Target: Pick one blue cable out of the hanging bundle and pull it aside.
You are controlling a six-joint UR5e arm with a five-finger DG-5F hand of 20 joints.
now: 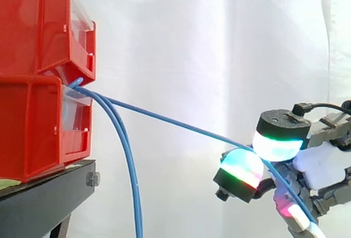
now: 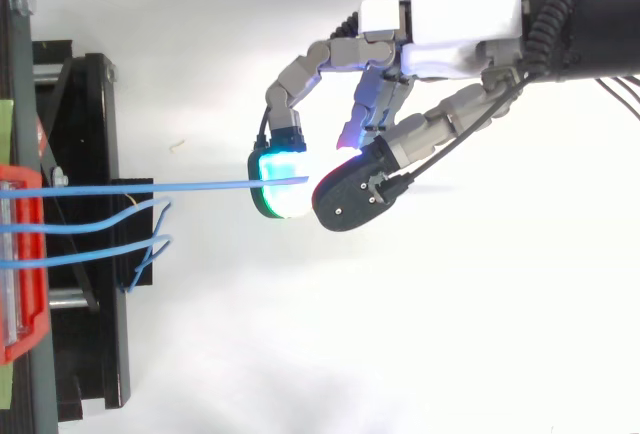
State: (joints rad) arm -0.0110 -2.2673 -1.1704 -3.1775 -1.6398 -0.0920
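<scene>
Left: stacked red bins (image 1: 38,79) on a black stand (image 1: 49,194). Blue cables come out between the bins. The bundle (image 1: 130,166) hangs down just beside the stand. One blue cable (image 1: 175,122) runs taut, slanting down to the right, well apart from the bundle. Right: the hand (image 2: 455,14) has curled fingers and pinches this cable between two glowing fingertips (image 1: 277,145). The cable passes on below them toward the lower right. White curtain (image 1: 192,29) behind.

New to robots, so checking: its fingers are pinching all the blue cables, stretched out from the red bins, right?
Not all: the fingers pinch just one blue cable, stretched out from the red bins; the side view shows the other cables hanging down.
</scene>
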